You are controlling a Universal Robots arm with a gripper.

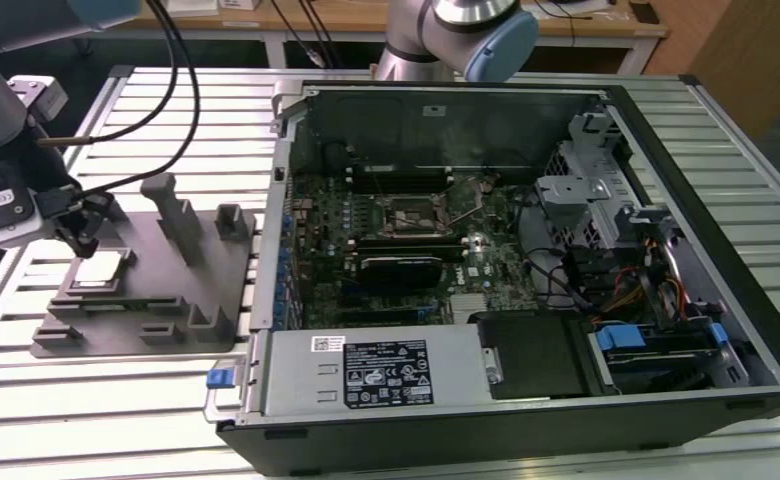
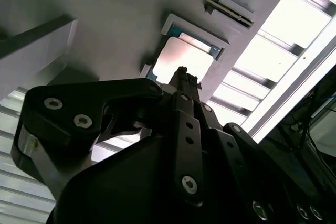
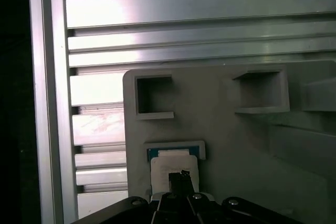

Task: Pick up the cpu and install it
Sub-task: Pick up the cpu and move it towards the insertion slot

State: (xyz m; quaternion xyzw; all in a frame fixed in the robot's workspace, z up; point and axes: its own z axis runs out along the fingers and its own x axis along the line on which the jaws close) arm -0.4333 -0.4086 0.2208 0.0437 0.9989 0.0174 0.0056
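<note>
**Q:** Exterior view, then: where is the cpu (image 1: 101, 270)?

**A:** It lies flat in the grey block (image 1: 163, 318) on the exterior view's left, beside the open computer case (image 1: 497, 425).

**Q:** And the gripper (image 1: 83, 243)?

**A:** It hangs just above the cpu. In the second wrist view its fingers (image 2: 185, 90) meet at the tips, closed on nothing.

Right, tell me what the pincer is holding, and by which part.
Nothing, as far as shows: the cpu lies flat in its recess in the fixture, with the pincer poised just above its top.

tool (image 1: 87, 247) points downward, its jaws closed together.
</note>
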